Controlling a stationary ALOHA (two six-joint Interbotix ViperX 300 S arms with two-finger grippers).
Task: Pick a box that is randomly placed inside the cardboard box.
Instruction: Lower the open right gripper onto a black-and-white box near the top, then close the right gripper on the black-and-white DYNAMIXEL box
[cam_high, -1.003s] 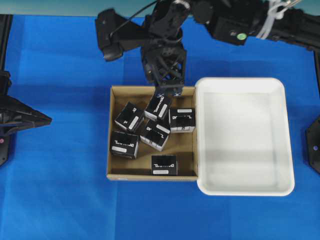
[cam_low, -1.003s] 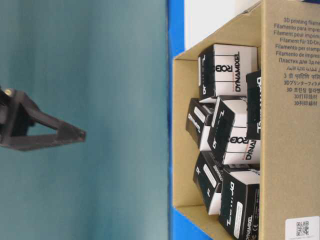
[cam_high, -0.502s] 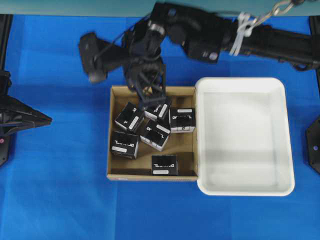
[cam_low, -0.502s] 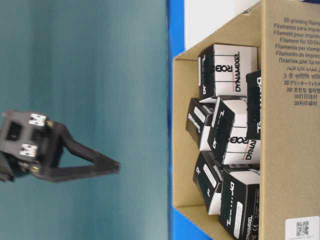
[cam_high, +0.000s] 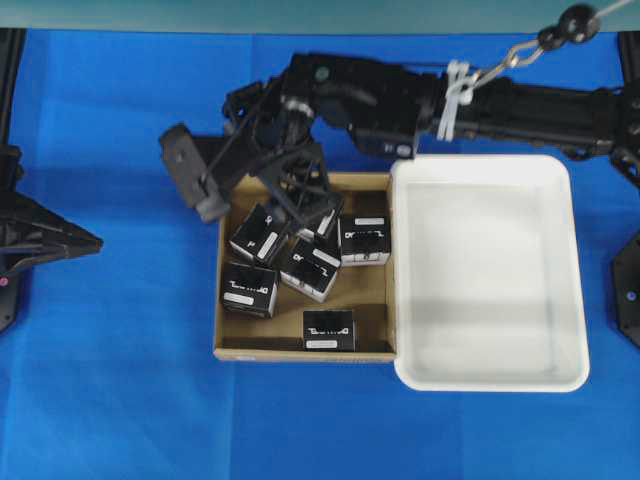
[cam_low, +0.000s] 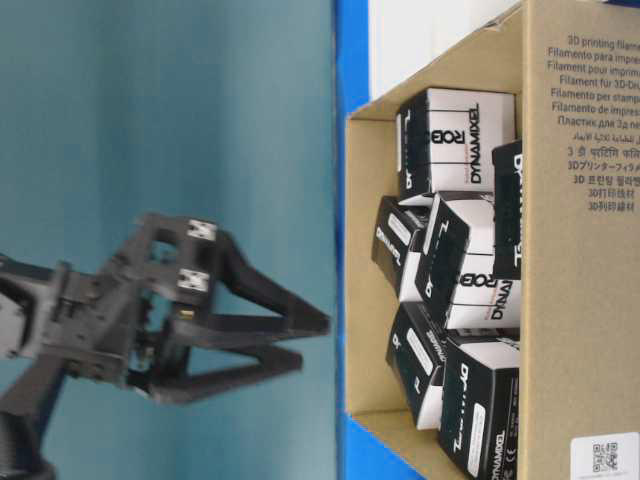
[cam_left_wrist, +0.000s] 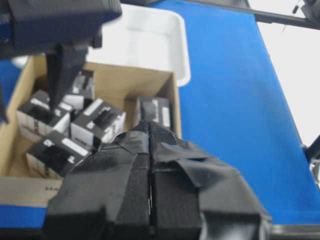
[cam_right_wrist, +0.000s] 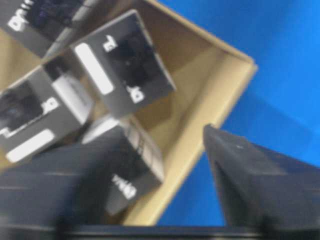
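Observation:
The brown cardboard box (cam_high: 373, 300) holds several black boxes with white labels, such as one (cam_high: 258, 235) at the far left and one (cam_high: 328, 330) alone near the front wall. My right gripper (cam_high: 303, 203) reaches across to the cardboard box's far wall and is open, holding nothing. It partly covers a black box (cam_high: 322, 218). In the right wrist view the right gripper (cam_right_wrist: 160, 134) straddles the cardboard wall (cam_right_wrist: 200, 150), one finger over the blue cloth and the other over the boxes. My left gripper (cam_high: 88, 240) sits shut at the left edge, away from the box.
A white plastic tray (cam_high: 490, 270) with nothing in it touches the cardboard box's right side. A blue cloth (cam_high: 120, 380) covers the table. The right arm (cam_high: 500, 95) stretches across the back of the scene. At table level the right gripper (cam_low: 314, 343) hangs outside the cardboard wall (cam_low: 360, 260).
The right gripper has opened from shut. It has swung left and come down to the cardboard box's far-left corner. The boxes and the left arm have not moved.

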